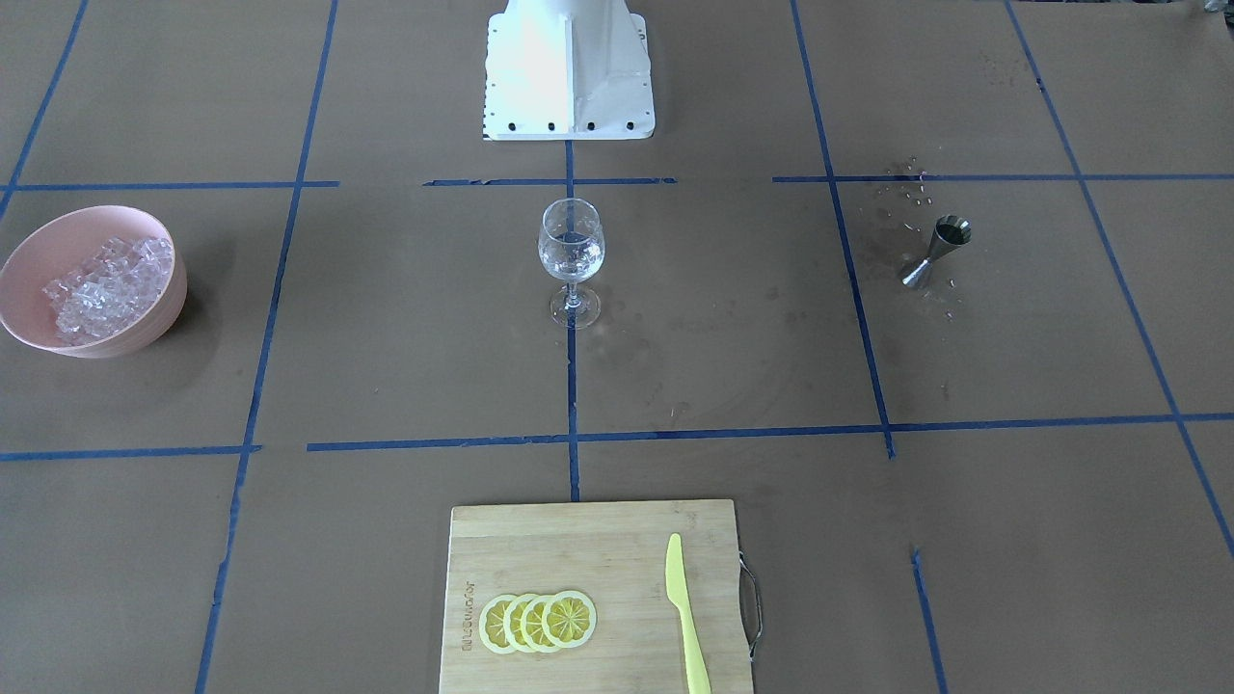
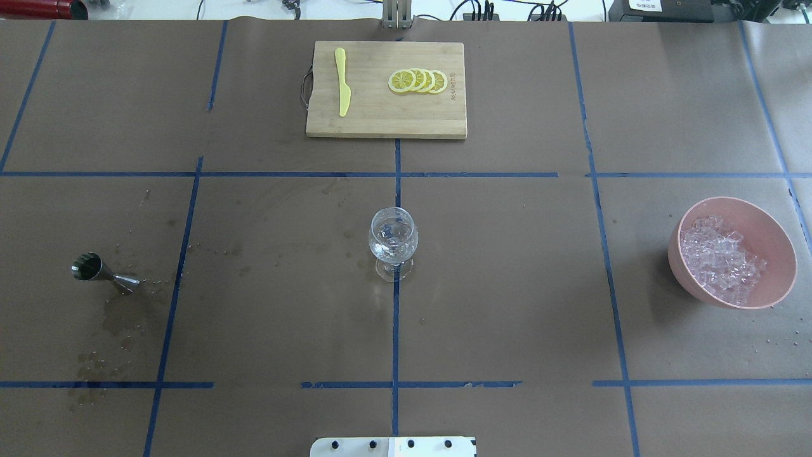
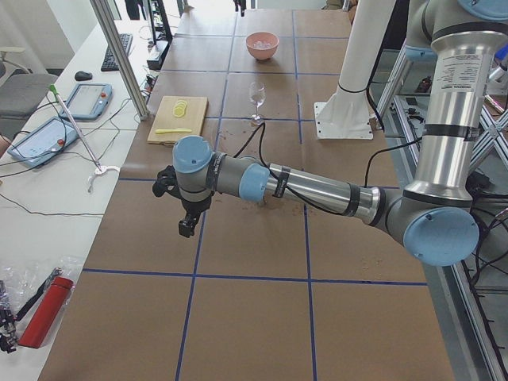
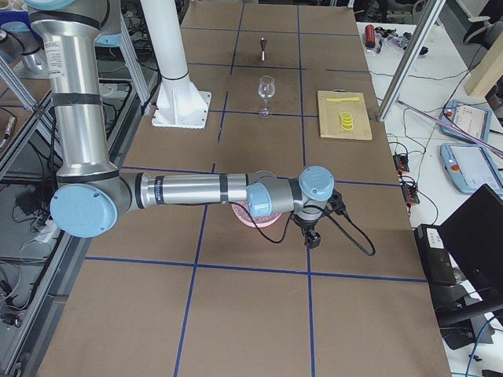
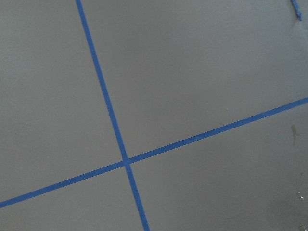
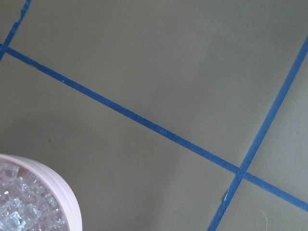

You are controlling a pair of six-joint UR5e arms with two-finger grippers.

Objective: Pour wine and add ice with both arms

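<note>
A bamboo cutting board (image 2: pixel 380 117) lies at the middle of the bench's far edge, on the operators' side, with its metal handle (image 2: pixel 306 86) turned toward the left end. Four lemon slices (image 2: pixel 419 81) overlap in a short row on it. A yellow plastic knife (image 2: pixel 343 82) lies apart from them, nearer the handle. Brown paper (image 2: pixel 507 285) covers the whole bench, ruled into squares with blue tape (image 2: pixel 396 330). On the side desk beyond the far edge sit two tablets (image 3: pixel 87 101) and, near the left corner, a red object (image 3: pixel 46 312).
</note>
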